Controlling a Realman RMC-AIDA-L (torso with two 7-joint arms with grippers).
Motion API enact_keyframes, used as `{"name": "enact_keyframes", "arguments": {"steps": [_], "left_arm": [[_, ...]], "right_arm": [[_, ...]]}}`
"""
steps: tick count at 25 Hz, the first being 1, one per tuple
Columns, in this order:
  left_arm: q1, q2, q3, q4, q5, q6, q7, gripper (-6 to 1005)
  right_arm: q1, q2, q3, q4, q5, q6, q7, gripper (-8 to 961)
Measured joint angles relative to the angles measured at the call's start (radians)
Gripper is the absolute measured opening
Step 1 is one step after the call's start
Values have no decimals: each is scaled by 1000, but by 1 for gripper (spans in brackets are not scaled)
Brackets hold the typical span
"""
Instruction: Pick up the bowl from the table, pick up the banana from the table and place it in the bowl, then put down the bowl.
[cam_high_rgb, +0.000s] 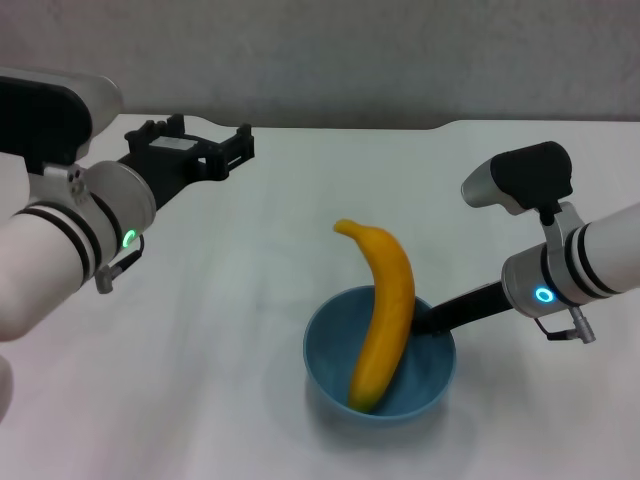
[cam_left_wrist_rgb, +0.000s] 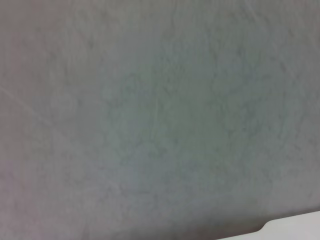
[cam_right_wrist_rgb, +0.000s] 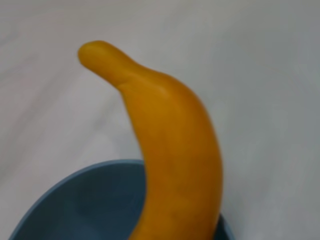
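The light-blue bowl (cam_high_rgb: 330, 365) is at the front middle of the white table (cam_high_rgb: 220, 330). The yellow-orange banana (cam_high_rgb: 385, 310) stands slanted in it, with its lower end on the bowl's floor and its stem tip sticking out over the far rim. My right gripper (cam_high_rgb: 425, 322) is shut on the bowl's right rim. I cannot tell whether the bowl rests on the table or hangs just above it. The right wrist view shows the banana (cam_right_wrist_rgb: 175, 150) rising out of the bowl (cam_right_wrist_rgb: 85, 200) close up. My left gripper (cam_high_rgb: 245, 146) is open and empty, raised at the far left.
The table's back edge with its notch runs along the wall at the far side (cam_high_rgb: 450, 126). The left wrist view shows mostly the grey wall and a white corner of the table (cam_left_wrist_rgb: 295, 227).
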Motion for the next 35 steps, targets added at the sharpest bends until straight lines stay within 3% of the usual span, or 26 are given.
{"name": "enact_keyframes", "arguments": {"steps": [5, 12, 16, 22, 26, 29, 35], "left_arm": [[0, 0, 6, 6, 1, 0, 0, 862], [11, 0, 0, 22, 1, 0, -3, 861], [16, 0, -2, 48, 1, -20, -23, 861], [29, 0, -12, 56, 1, -27, -27, 861], [47, 0, -26, 69, 1, -57, -30, 861], [67, 1, -28, 104, 1, -151, -51, 861], [91, 2, -23, 170, 1, -278, -68, 860]], "right_arm": [[-1, 2, -10, 2, 4, -3, -1, 141], [-69, 6, -46, 115, 6, 17, -1, 409], [-150, 7, -59, 247, 7, 55, 19, 607], [-323, 5, -84, 523, 8, 85, 38, 802], [-406, 3, -105, 645, 8, 80, 36, 803], [-483, 3, -109, 741, 36, 32, -8, 802], [-648, 2, -125, 796, 337, -113, -290, 798]]}}
